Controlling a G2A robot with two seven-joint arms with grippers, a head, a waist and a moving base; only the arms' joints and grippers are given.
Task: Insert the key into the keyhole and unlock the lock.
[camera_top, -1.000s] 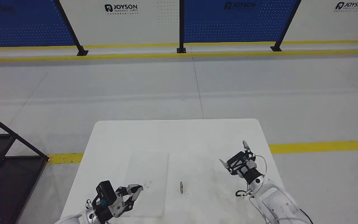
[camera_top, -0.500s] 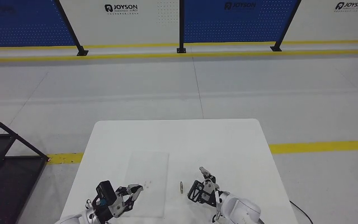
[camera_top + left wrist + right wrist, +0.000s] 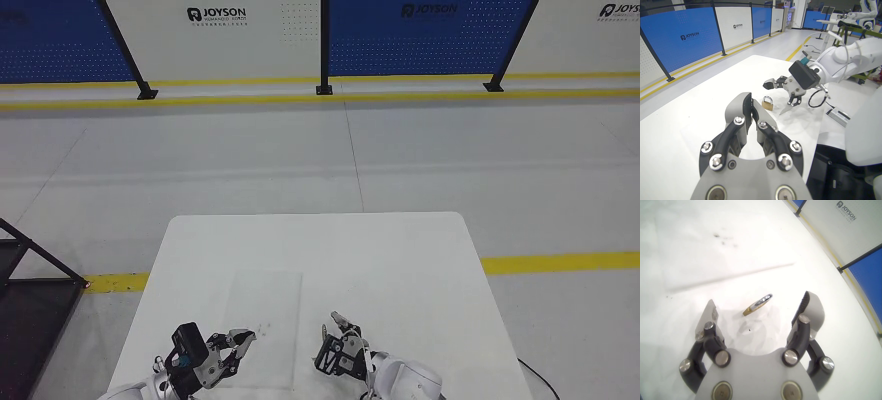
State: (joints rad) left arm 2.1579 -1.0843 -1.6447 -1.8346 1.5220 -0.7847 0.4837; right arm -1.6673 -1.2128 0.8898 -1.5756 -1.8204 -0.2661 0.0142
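While the left gripper (image 3: 751,103) is staying pinched together, seemingly on the key (image 3: 752,114) | right gripper (image 3: 759,301), fingers spread, is swinging in from the table's (image 3: 400,260) right to straddle the upright padlock (image 3: 767,103) near the front edge | likely steadying it for insertion.

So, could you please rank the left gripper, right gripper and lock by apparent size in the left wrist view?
1. left gripper, nearest the camera, so inflated.
2. right gripper.
3. lock, clearly smallest.

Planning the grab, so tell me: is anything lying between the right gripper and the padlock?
No. In the right wrist view, the stretch of white table between the open right gripper and the padlock is bare.
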